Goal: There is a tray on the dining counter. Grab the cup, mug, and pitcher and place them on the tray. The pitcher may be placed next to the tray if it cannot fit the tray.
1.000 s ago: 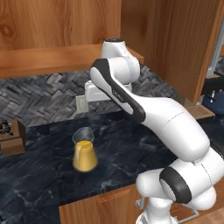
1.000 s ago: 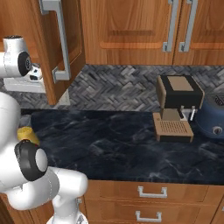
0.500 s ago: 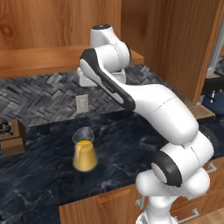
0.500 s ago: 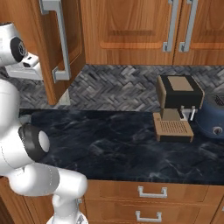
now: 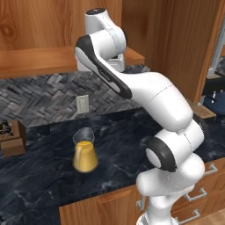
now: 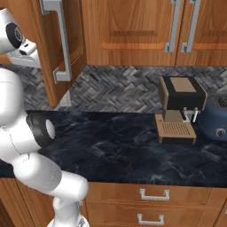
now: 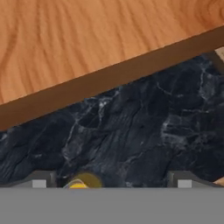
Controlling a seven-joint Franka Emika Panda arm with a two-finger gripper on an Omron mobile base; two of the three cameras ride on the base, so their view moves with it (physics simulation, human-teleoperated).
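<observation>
The pitcher [image 5: 84, 151], clear glass with yellow-orange liquid, stands upright on the black wall counter [image 5: 39, 180], left of my arm. My arm is raised high beside the open cabinet door [image 6: 60, 44]. In the hand view my gripper [image 7: 111, 183] is open with nothing between its fingertips [image 7: 40, 181], looking down at the counter from well above. The pitcher's rim [image 7: 81, 181] peeks in at the bottom edge, between the tips. The tray, dining counter, cup and mug are out of view.
A coffee machine [image 6: 179, 108] and a blue appliance [image 6: 215, 117] stand at the counter's right end. A small wooden box [image 5: 11, 138] sits at its left end. A wall outlet [image 5: 81, 104] is behind the pitcher. The cabinet shelf's edge [image 7: 109, 78] crosses above the gripper.
The arm has swung upward and leftward, lifting the hand toward the wall cabinet. The pitcher has stayed in place and the jaws have stayed wide.
</observation>
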